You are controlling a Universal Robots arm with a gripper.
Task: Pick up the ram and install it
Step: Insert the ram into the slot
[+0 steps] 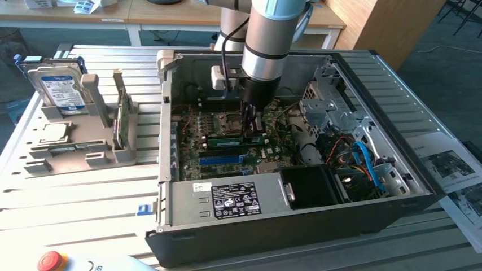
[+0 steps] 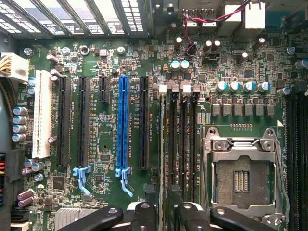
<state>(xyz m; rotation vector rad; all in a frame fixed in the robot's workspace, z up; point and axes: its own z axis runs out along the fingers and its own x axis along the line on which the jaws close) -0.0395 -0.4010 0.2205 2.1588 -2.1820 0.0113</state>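
Slatted metal table (image 1: 75, 192) holds an open computer case (image 1: 301, 226), where the gripper (image 1: 254, 127) hangs unclenched, grasping nothing, over the motherboard (image 1: 189, 148), the ram (image 1: 226, 135) just beneath its fingertips.

place: robotics lab | evidence: open computer case (image 1: 301, 231) on slatted metal bench (image 1: 75, 192), desks (image 1: 173, 17) behind

You can't read any of it: the power supply label (image 1: 236, 200) carries white print too fine to make out, the drive label (image 1: 62, 90) likewise, and the board lettering (image 2: 132, 127) beside the slots.
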